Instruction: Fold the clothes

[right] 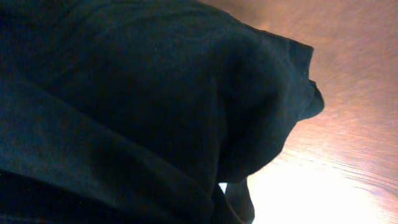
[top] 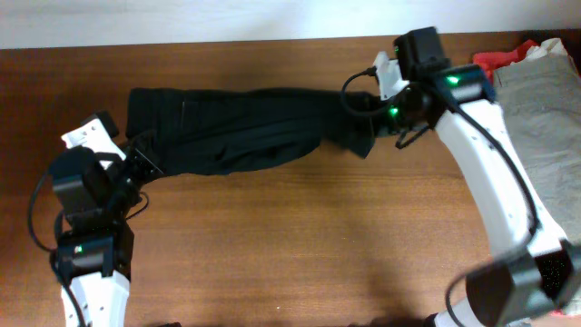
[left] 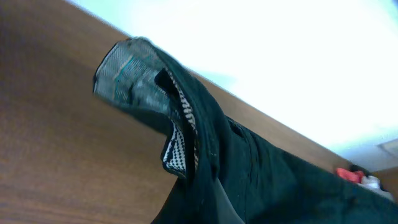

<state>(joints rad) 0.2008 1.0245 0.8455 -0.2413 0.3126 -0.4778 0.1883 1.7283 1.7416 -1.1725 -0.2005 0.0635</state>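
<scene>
Overhead even, sharp. Left wrist backdrop overexposed. Right wrist: clothes (right: 124, 93) murky, blurred; table (right: 354, 74) glare.

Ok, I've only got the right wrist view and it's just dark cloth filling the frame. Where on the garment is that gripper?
Observer: The right gripper is shut at the far right end of the black garment, which is held stretched lengthwise above the table.
Operator: And the other arm?
Observer: The left gripper is shut on the opposite end, where the left wrist view shows a checked lining inside the cloth.
Operator: Anything close to my side?
Observer: There are grey-beige trousers and a red cloth in the table's far right corner, beyond your arm and apart from the garment.
</scene>
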